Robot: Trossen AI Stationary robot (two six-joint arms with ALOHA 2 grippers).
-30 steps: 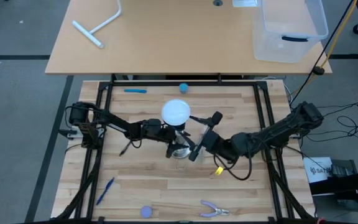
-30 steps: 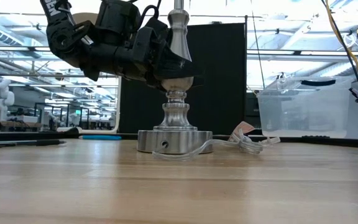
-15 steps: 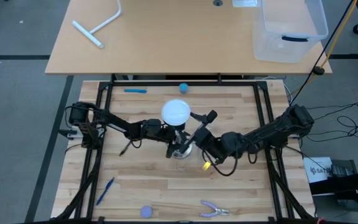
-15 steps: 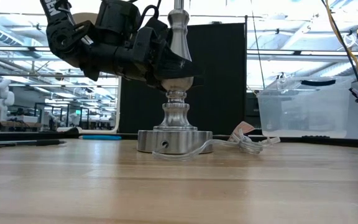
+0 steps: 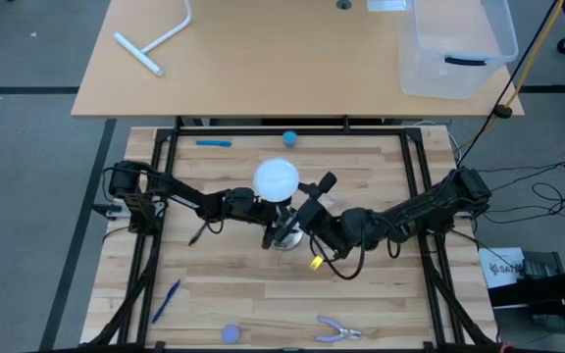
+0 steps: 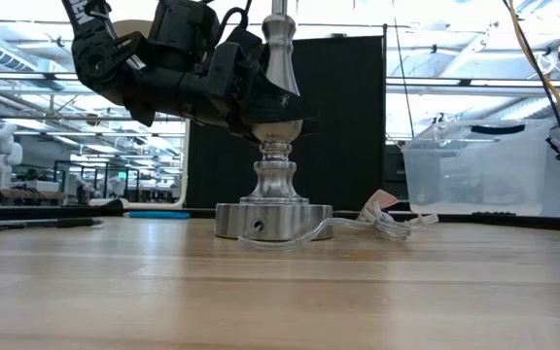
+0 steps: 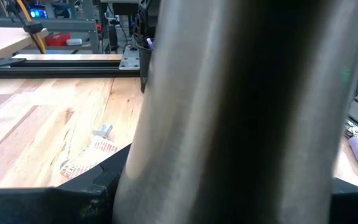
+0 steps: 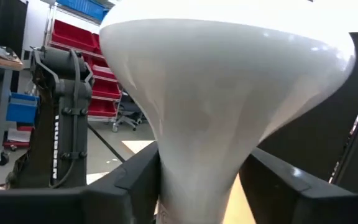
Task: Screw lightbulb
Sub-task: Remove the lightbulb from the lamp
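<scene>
From where I stand the white frosted lightbulb (image 5: 277, 178) sits atop the silver round-based stand (image 6: 273, 216), which the left gripper (image 5: 268, 212) clamps, while the right gripper (image 5: 309, 204) pinches the bulb's taper; squeezing crookedly could cross-thread it.

A small blue ball (image 5: 289, 138) is sitting at the far edge of the slatted wooden table (image 5: 224, 294), near a blue pen (image 5: 214, 143). Lilac-handled pliers (image 5: 337, 329) and a lilac round disc (image 5: 231, 334) are lying along the near edge. A clear plastic bin (image 5: 457, 44) is resting on the tan desk (image 5: 263, 59) beyond.
</scene>
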